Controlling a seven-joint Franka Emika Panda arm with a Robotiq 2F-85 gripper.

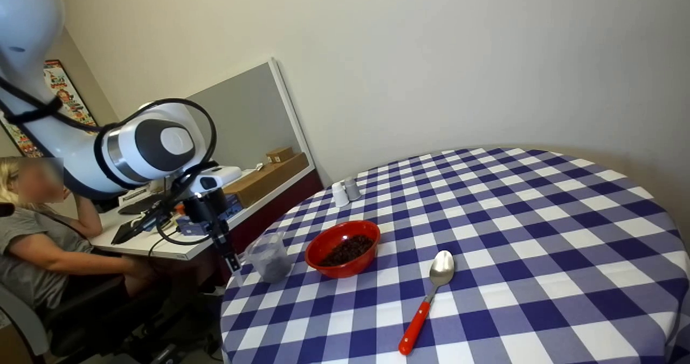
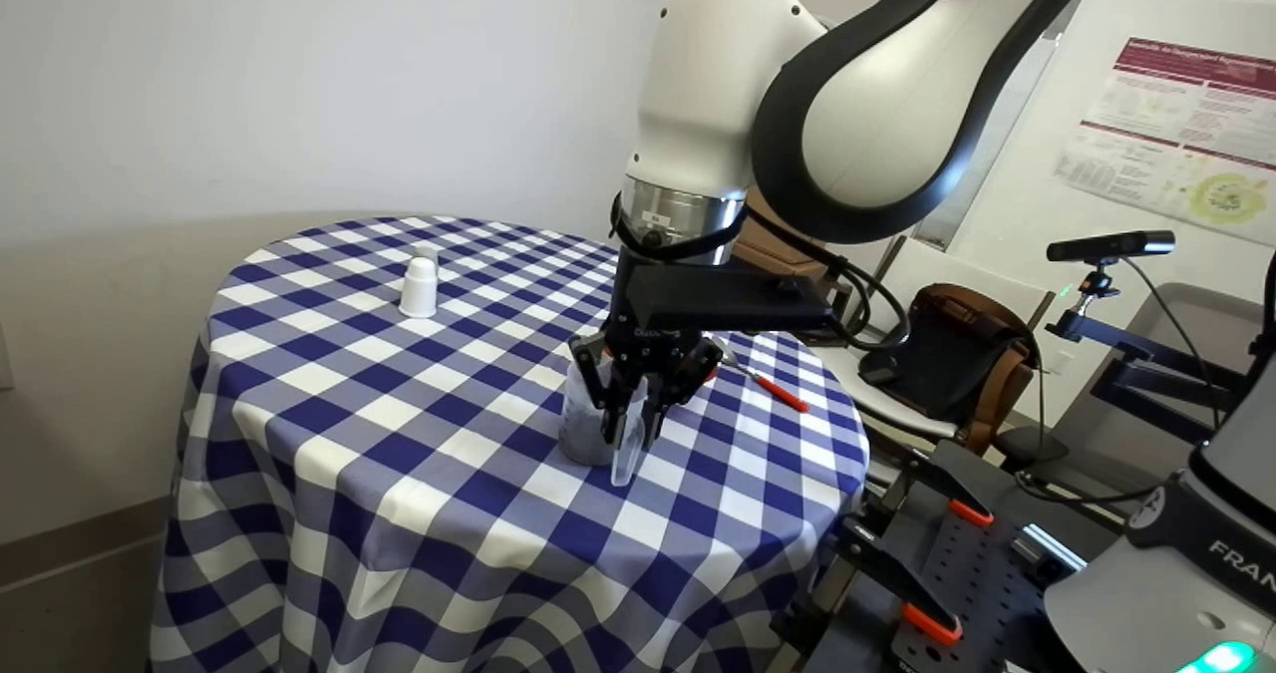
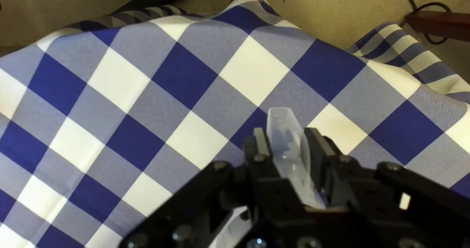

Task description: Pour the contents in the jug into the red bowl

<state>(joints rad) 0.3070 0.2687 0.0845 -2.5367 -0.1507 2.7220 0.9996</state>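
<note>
The jug (image 1: 271,261) is small, whitish and see-through. In both exterior views it appears to stand upright on the checked cloth near the table edge, partly behind the gripper in an exterior view (image 2: 583,424). No dark filling shows in it, apart from a dark spot inside in the wrist view. My gripper (image 3: 282,137) has its fingers on both sides of the jug's clear handle (image 3: 288,145) and appears shut on it. The red bowl (image 1: 318,245) is right beside the jug and holds dark, bean-like contents. It is mostly hidden behind the gripper in an exterior view.
A spoon with a red handle (image 1: 416,326) lies beyond the bowl. A white and a grey shaker stand on the table near the bowl; they also show in an exterior view (image 2: 420,289). The table edge (image 1: 223,299) is close to the jug. A person sits at a desk (image 1: 180,248) behind the arm.
</note>
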